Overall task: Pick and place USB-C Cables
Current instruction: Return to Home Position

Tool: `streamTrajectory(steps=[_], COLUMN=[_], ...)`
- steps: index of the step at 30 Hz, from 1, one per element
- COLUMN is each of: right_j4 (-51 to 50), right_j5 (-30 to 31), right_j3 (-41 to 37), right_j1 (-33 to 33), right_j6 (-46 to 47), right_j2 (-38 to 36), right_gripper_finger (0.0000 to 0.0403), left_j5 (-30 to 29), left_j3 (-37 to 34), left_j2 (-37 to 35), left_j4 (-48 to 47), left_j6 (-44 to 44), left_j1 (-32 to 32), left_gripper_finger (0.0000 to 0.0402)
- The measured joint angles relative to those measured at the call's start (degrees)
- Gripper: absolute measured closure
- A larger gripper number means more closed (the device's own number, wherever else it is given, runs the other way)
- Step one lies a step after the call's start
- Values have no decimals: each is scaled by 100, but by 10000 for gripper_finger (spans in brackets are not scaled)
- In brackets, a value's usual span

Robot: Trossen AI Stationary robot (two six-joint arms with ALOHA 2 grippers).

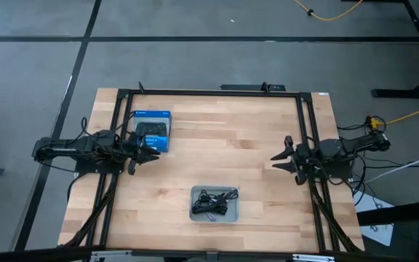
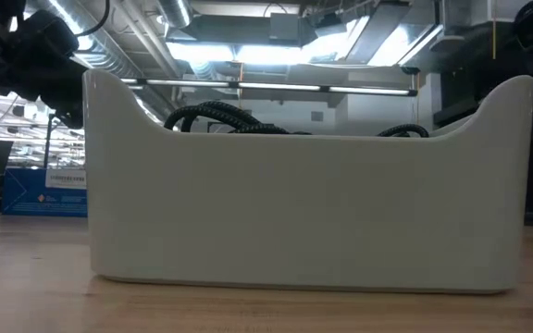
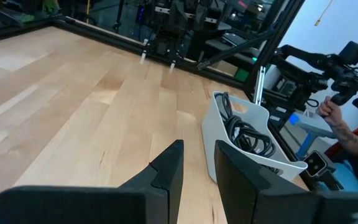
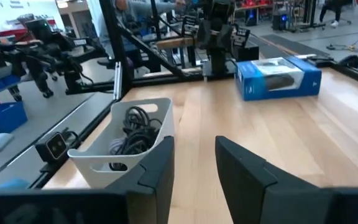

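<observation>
High view is showing the wooden table (image 1: 231, 145) from above, with both arms waiting at its sides. At 9 o'clock the left gripper (image 1: 151, 150) is hovering over the table's edge, its fingers spread with a clear gap between them and holding nothing, as the left wrist view is confirming. Just beside it, toward 10 o'clock, a blue box (image 1: 153, 129) is lying flat on the wood, near the fingertips; whether they are touching it cannot be told. At 6 o'clock, close to the near edge, the grey tray (image 1: 214, 217) is sitting upright, and the USB-C Cables (image 1: 214, 198) are lying inside it as a tangle of loops; the separate bundles cannot be told apart. Black loops are rising just over the tray's rim in the low view. At 3 o'clock the right gripper (image 1: 281, 155) is hovering over the far side of the table, well apart from the tray, its fingers likewise parted and empty. A person's hand (image 3: 331, 112) is showing beyond the table.
</observation>
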Motion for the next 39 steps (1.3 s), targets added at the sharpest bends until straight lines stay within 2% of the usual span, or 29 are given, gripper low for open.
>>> streamTrajectory(steps=[3,7,15,20,26,39], right_j4=[239,1056,1300,1269,1029,1027], right_j5=[-85,-494,-563,-563,-742,-756], right_j3=[-82,-374,-378,-378,-378,-378], right_j1=[-4,-2,-2,-44,-301,-326], right_j6=[-122,-513,-920,-1195,-885,-892], right_j2=[7,-6,-6,-7,48,132], right_gripper_finger=[282,282,282,282,282,282], left_j5=[2,1,-4,-4,-9,-12], left_j3=[0,0,0,0,-2,-2], left_j2=[0,0,0,0,0,0], left_j4=[-4,-9,-11,-11,-11,-11], left_j6=[0,2,2,2,3,3], left_j1=[-1,-2,-4,-2,0,0], left_gripper_finger=[318,318,318,318,318,318])
